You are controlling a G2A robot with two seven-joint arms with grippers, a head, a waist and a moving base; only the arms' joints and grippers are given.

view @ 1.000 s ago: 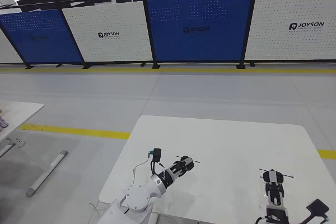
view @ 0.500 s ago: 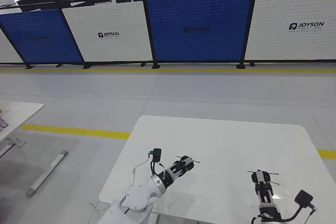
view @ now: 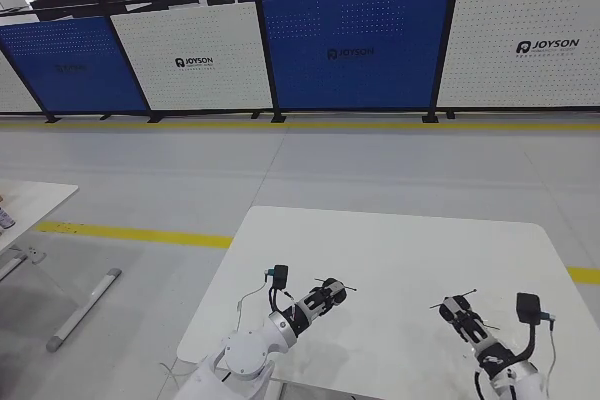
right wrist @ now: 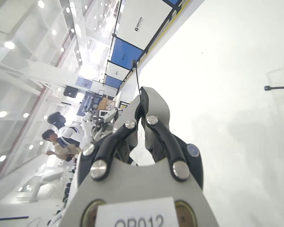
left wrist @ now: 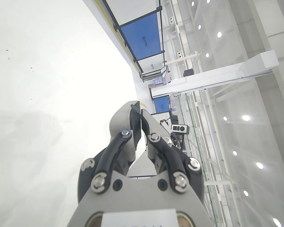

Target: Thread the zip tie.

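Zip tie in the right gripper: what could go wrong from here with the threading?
1. The right gripper pinches the zip tie on its thin strap, with the blocky end sticking out free. It may flex or swivel when pushed.
2. The left gripper holds a similar thin black strip, well apart from the right gripper, over the table. Lining up such small ends could easily miss.

The left gripper [left wrist: 140, 112] has pale grey metal fingers [left wrist: 119, 121] with black ribbed pads [left wrist: 135, 128], black link bars [left wrist: 111, 148] and round silver screws [left wrist: 97, 181]. The right gripper [right wrist: 142, 96] is built the same and carries a white label [right wrist: 137, 211] with black print. The left arm [view: 268, 336] and the right arm [view: 494, 360] are white with black joints.
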